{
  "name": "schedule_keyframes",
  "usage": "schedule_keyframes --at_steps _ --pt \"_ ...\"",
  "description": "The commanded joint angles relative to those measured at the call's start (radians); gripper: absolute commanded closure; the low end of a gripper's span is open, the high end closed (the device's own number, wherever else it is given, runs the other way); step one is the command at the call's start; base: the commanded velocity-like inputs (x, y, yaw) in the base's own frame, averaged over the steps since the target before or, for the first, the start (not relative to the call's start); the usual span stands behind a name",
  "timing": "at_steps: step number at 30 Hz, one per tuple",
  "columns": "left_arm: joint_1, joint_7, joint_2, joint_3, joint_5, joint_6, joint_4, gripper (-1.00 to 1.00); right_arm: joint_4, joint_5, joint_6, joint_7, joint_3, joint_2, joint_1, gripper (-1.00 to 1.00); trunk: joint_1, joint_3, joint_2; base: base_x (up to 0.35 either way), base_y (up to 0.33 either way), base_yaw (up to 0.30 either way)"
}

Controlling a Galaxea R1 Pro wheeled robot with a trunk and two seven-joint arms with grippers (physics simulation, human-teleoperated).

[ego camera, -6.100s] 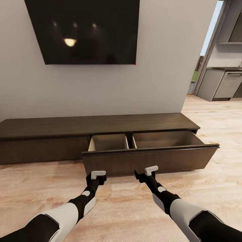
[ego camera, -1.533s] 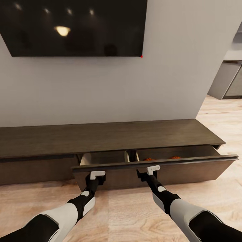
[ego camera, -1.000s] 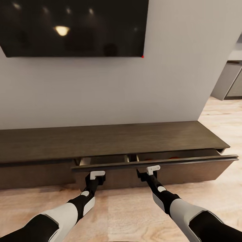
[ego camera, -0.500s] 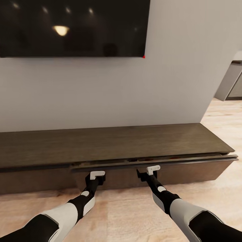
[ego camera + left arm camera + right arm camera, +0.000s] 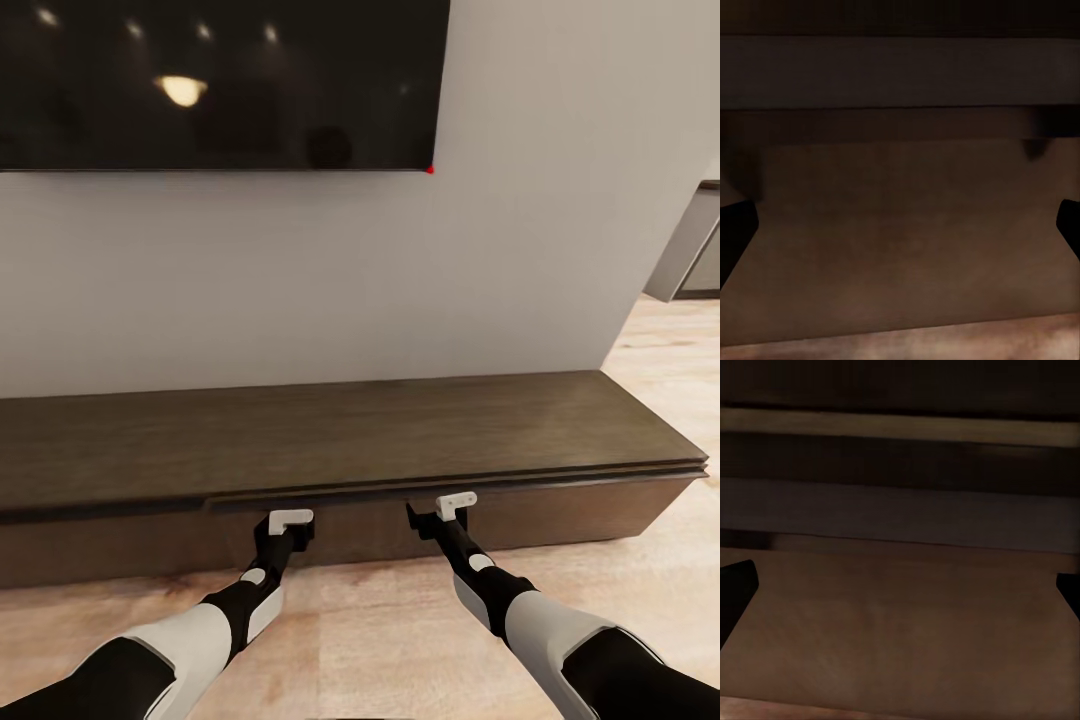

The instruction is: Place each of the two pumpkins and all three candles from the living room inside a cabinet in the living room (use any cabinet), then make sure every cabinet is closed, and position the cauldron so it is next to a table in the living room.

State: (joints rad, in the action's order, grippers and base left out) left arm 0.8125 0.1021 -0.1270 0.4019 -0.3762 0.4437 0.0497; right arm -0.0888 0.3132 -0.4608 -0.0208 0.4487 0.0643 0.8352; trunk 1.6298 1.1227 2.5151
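Note:
The long dark-brown cabinet (image 5: 330, 430) runs along the wall under the TV. Its wide drawer front (image 5: 560, 512) sits pushed in, with only a thin lip showing under the top. My left gripper (image 5: 285, 528) and right gripper (image 5: 432, 518) both rest against that front, side by side. In the left wrist view the dark fingers (image 5: 733, 232) stand wide apart, and the fingers (image 5: 735, 585) in the right wrist view do too, with brown wood between them. Both grippers are open and hold nothing. The pumpkins and candles are hidden; the cauldron and table are out of view.
A large black TV (image 5: 220, 80) hangs on the grey wall above the cabinet. Pale wood floor (image 5: 380, 620) lies under my arms and extends right, past the wall's corner, toward grey kitchen units (image 5: 690, 250).
The open drawer has slid shut as my view and arms advanced toward the cabinet. The orange pumpkins seen in its right compartment are now hidden.

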Motion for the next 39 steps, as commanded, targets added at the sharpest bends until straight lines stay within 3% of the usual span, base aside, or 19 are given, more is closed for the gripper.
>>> schedule_keyframes --at_steps 1,18,39 --pt "0.001 0.006 0.000 0.011 -0.003 0.003 -0.001 -1.00 0.001 0.011 -0.004 -0.002 0.007 0.000 0.001 -1.00 0.000 0.001 0.000 0.087 0.000 0.000" --pt "0.001 0.007 0.000 0.011 -0.003 0.001 -0.001 -1.00 0.001 0.011 -0.004 -0.002 0.007 0.000 0.001 -1.00 0.000 0.001 0.000 0.041 0.000 0.000" --pt "0.001 0.005 -0.001 0.009 -0.005 -0.005 -0.002 -1.00 0.001 0.010 -0.004 -0.002 0.007 0.000 0.001 -1.00 0.000 0.001 0.000 -0.235 0.000 0.000"
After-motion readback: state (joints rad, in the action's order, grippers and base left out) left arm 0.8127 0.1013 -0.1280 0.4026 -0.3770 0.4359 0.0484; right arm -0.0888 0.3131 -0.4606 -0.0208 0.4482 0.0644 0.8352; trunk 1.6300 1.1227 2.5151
